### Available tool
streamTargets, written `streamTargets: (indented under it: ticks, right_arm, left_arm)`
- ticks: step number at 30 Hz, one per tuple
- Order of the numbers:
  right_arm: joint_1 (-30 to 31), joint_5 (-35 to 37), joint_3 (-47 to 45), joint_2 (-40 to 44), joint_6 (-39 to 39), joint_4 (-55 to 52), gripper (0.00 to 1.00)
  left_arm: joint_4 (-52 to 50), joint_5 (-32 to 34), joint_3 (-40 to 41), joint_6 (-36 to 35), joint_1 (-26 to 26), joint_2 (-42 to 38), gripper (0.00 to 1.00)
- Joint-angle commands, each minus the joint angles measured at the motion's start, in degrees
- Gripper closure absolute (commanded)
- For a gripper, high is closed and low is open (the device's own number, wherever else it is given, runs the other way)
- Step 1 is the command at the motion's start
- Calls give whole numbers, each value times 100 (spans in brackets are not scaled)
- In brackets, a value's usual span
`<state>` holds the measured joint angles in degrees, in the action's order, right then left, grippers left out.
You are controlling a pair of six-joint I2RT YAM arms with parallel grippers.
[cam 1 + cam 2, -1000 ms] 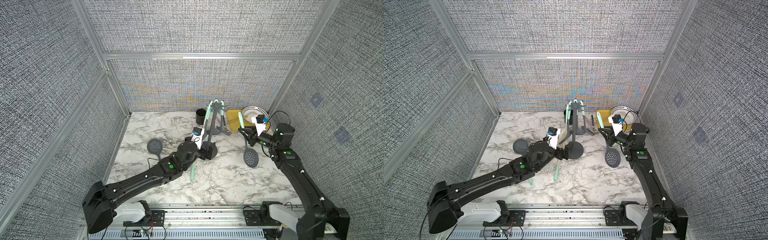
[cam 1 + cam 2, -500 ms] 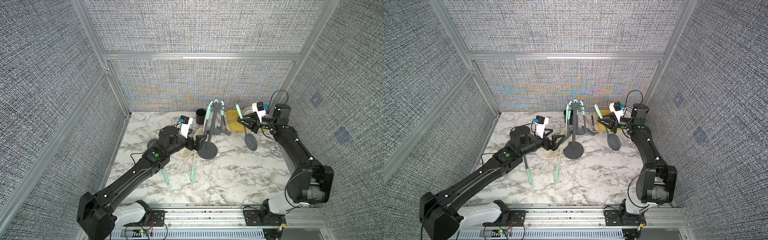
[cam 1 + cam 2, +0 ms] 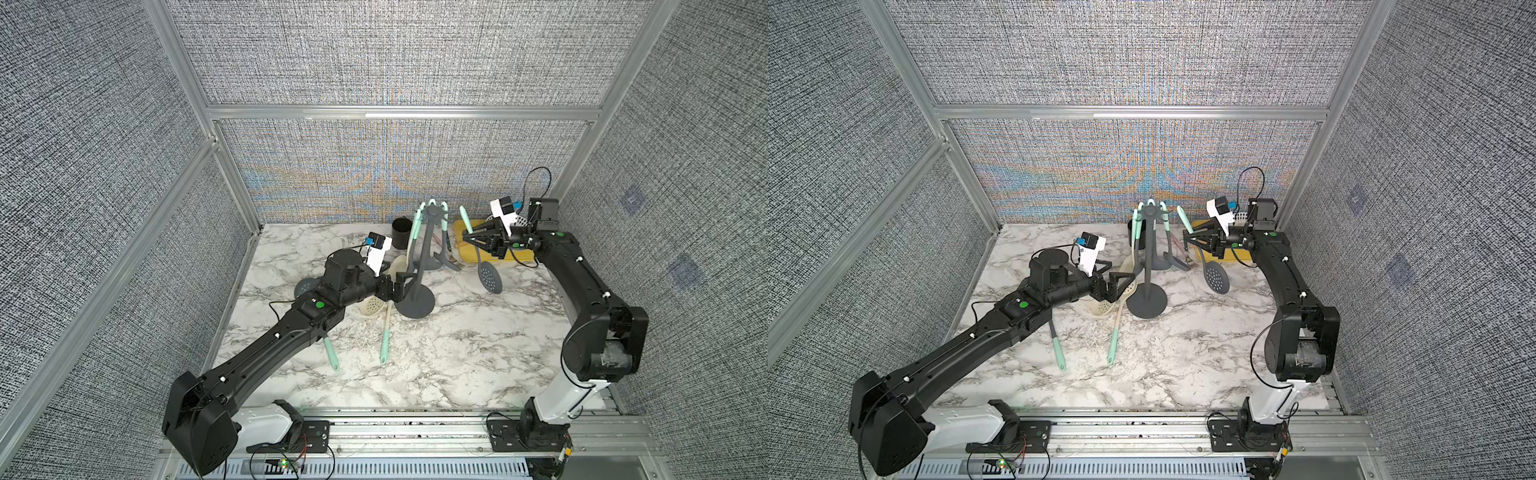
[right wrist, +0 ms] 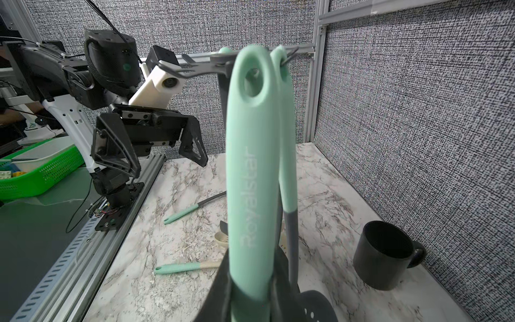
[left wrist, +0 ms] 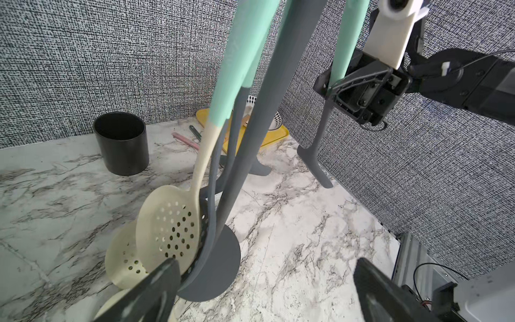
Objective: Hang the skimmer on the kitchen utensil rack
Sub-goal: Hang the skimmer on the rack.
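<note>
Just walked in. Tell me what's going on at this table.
The right gripper is shut on the mint handle of a grey skimmer, holding it up beside the hook crown of the kitchen utensil rack. The handle's hole is not yet on a hook. The left gripper is open, high by the rack's pole, gripping nothing. A cream skimmer already hangs on the rack, and two more utensils lie on the marble table.

Cell walls: grey woven fabric panels (image 3: pixel 374 54) on three sides, held in aluminium frame profiles (image 3: pixel 399 113). Rainbow moiré on the back panel. Tabletop (image 3: pixel 478 353) is white marble pattern with grey veins. Aluminium rail (image 3: pixel 415 432) runs along the front edge. Lighting even, shadows soft. Green basket (image 4: pixel 41 172) sits outside the cell.
</note>
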<state>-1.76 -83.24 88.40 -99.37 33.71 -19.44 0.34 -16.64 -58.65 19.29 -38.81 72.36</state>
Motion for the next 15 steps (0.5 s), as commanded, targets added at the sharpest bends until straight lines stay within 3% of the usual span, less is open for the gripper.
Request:
streamTargets:
  ticks: [1,15]
  right_arm:
    - [42,-259,77,6,50,-51,100]
    - [262,-157,224,-70,-78,-82,100]
  left_arm:
    - [57,-48,-14,-59,5,23,1]
    - [107,-159,10,-30,5,82,2]
